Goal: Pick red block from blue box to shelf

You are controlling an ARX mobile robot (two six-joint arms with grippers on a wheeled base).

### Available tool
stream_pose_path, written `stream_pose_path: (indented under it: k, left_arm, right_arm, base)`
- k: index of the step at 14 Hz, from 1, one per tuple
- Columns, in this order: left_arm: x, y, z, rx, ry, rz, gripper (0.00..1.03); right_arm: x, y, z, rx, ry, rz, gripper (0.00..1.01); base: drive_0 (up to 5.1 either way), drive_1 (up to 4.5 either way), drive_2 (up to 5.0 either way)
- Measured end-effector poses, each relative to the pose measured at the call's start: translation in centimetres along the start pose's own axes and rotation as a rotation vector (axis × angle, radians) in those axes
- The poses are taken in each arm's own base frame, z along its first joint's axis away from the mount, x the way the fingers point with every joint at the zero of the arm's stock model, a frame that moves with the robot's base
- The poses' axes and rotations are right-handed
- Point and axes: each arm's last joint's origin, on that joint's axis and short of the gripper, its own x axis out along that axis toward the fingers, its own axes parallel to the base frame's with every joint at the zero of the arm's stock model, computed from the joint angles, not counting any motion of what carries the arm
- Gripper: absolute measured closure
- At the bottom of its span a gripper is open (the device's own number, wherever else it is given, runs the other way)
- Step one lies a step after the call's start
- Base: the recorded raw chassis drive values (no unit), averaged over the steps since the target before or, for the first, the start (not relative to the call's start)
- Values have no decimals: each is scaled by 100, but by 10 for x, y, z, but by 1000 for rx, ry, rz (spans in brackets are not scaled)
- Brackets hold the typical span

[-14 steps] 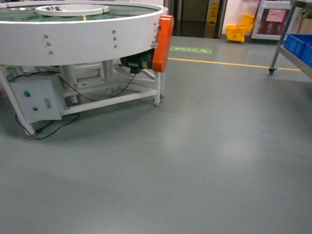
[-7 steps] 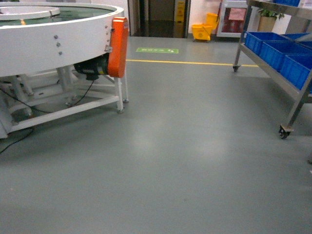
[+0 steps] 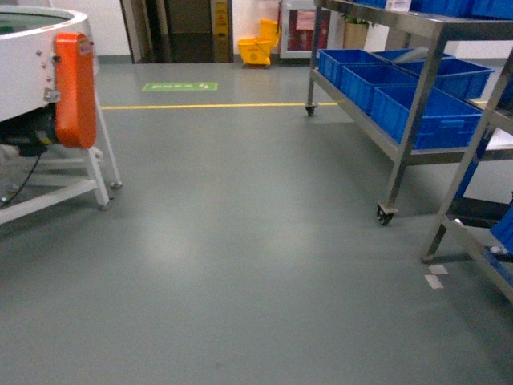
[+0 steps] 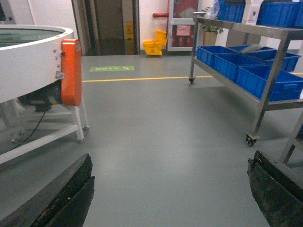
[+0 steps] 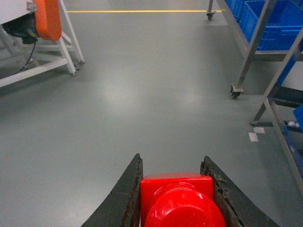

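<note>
Since a second ago your head view has been swinging right, bringing more of the shelf into sight while the round white machine is sliding to the left edge. You are carrying the red block clamped between the right tool's fingers, above the grey floor. Your left tool is hanging wide open, holding nothing. Dark blue crates are sitting on the shelf's lower tier.

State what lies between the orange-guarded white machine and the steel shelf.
Only bare grey floor separates the white machine from the stainless-steel shelf, in the head view.
</note>
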Motion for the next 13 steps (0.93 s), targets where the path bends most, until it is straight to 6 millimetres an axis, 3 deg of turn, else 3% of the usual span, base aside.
stream_pose_path:
  k: [9, 13]
  left_arm:
    - [0, 0, 0, 0, -1, 0, 5]
    - [0, 0, 0, 0, -5, 0, 5]
  right_arm:
    - [0, 0, 0, -1, -2, 1, 73]
    - [0, 0, 1, -2, -6, -1, 73]
  base:
    - [230, -32, -617]
    - [84, 87, -665]
